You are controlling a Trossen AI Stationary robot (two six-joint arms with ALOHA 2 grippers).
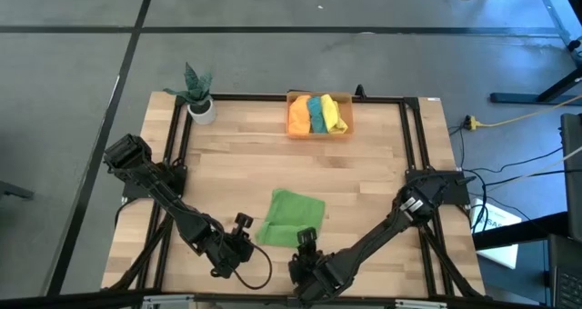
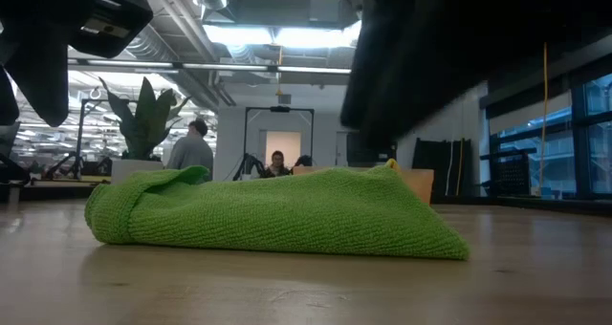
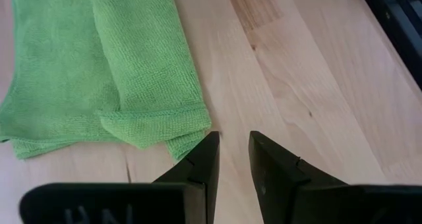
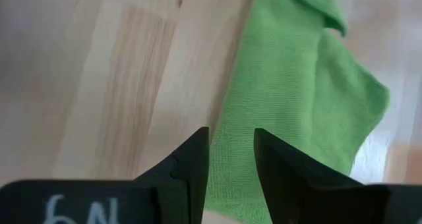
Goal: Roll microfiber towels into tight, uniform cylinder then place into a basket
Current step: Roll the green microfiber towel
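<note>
I see the green towel (image 1: 291,218) lying flat on the tabletop (image 1: 364,182), about as wide as it is deep; both narrowly parted, empty grippers, left gripper (image 1: 244,245) and right gripper (image 1: 306,251), flank its near edge.

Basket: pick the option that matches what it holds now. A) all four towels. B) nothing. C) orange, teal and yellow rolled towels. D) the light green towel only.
C: the high view shows the basket holding the orange towel, the teal towel and the yellow towel side by side, while the light green towel lies folded on the table.
</note>
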